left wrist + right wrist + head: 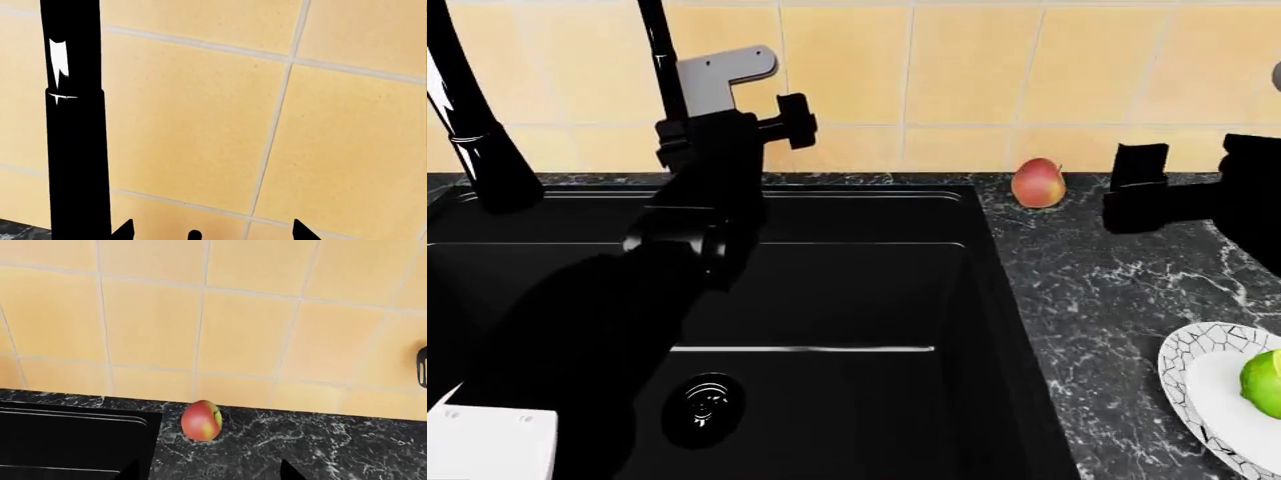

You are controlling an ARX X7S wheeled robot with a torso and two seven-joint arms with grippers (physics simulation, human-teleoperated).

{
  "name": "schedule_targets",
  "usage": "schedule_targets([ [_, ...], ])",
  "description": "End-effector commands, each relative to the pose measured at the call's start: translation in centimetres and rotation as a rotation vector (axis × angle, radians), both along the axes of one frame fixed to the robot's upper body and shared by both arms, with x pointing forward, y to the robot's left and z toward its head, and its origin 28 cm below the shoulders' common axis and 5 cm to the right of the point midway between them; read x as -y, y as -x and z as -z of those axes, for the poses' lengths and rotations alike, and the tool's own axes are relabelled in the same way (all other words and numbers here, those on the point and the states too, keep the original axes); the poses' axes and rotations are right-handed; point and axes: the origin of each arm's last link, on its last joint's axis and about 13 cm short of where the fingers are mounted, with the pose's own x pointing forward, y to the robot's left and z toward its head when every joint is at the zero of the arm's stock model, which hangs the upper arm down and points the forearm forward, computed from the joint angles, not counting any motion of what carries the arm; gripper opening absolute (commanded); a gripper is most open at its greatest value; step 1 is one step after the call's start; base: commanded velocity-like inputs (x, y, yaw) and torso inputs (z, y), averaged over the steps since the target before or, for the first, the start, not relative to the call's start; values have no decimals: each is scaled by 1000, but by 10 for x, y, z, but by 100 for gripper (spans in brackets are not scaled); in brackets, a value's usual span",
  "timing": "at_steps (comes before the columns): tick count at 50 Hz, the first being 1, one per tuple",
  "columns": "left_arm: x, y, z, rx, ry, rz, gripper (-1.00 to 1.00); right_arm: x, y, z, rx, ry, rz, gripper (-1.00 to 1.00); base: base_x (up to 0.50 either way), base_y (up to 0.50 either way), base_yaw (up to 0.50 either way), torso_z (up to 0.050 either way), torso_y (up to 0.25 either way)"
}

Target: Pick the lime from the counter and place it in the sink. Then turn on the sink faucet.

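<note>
Left gripper (785,122) raised over sink (827,300), fingers spread, nothing between them, just beside faucet (75,150) tube, against tiled wall (267,100). Right gripper (1134,185) hovers over surface (1094,300), fingers (288,471) apart, empty. Red-yellow fruit (202,420) ahead of right fingers, at wall edge. Lime (1264,383) on white plate (1201,385), well behind right fingers, not in sink. Drain (703,408) bare.

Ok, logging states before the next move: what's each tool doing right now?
Left tool: open, holding nothing, beside the faucet.
Right tool: open, holding nothing.
</note>
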Motion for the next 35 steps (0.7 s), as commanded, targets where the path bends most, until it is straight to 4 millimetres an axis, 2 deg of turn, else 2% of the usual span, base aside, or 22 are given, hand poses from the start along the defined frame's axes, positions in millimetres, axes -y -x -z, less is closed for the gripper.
schedule_targets([
  [1, -1, 0, -2, 6, -5, -1, 100, 15, 62, -21, -113, -9, 36, 100, 0, 0, 0, 0, 0],
  [9, -2, -1, -2, 8, -6, -2, 100, 24, 77, -23, -146, -27, 84, 100, 0, 0, 0, 0, 0],
  [15, -2, -1, -1, 6, -3, -6, 100, 34, 89, -14, -180, -66, 141, 100, 0, 0, 0, 0, 0],
  [22, -4, -1, 0, 3, -5, -11, 100, 42, 99, -13, -187, -74, 175, 100, 0, 0, 0, 0, 0],
  [26, -5, -1, -1, 5, -5, -12, 100, 48, 101, -13, -183, -76, 199, 100, 0, 0, 0, 0, 0],
  [32, -6, -1, 0, 3, -5, -14, 100, 55, 98, 4, -203, -103, 220, 100, 0, 0, 0, 0, 0],
  [35, -6, -1, -1, 6, -6, -13, 100, 59, 97, 6, -208, -110, 229, 100, 0, 0, 0, 0, 0],
])
